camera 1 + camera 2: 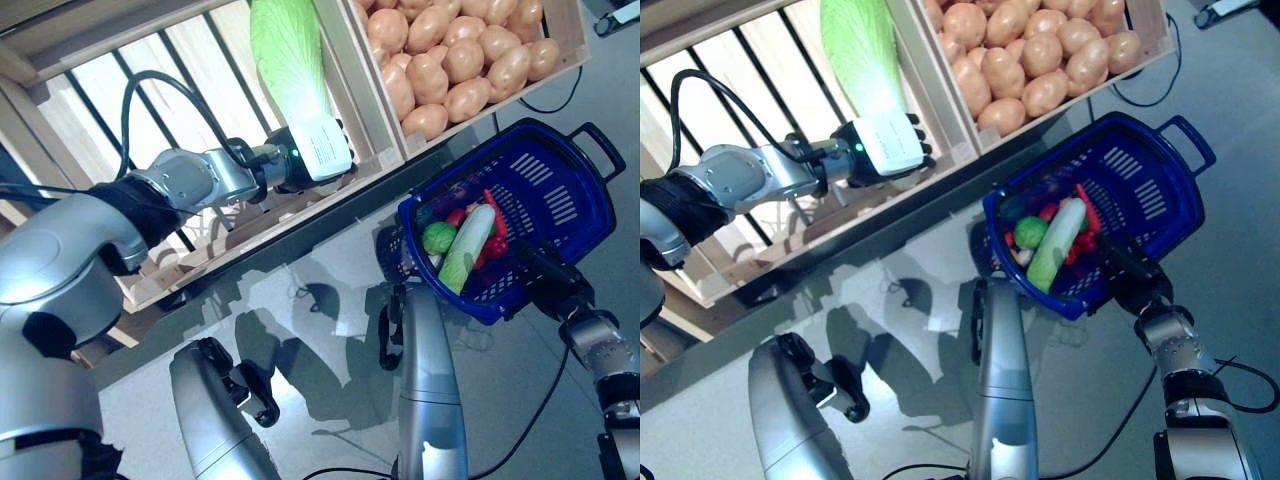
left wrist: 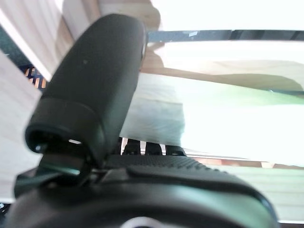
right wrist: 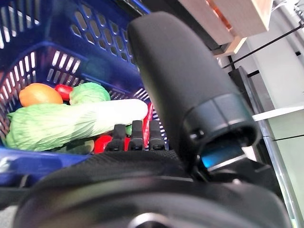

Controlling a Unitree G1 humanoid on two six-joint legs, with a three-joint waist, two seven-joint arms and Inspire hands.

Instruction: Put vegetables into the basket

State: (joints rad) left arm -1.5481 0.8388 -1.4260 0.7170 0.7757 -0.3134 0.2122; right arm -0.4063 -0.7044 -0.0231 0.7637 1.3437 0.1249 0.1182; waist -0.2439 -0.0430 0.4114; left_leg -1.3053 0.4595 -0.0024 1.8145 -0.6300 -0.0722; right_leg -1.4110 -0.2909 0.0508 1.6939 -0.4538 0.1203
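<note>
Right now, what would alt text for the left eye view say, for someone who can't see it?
The left hand is near a napa cabbage in a wooden crate, beside potatoes. The right hand holds a blue basket already containing vegetables.

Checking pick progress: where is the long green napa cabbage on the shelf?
The long green napa cabbage lies in the wooden crate compartment left of the potatoes, its white base near the left hand.

No legible txt, no labels or nos. on basket (image 1: 560, 190), crates (image 1: 380, 110), or veg
</note>
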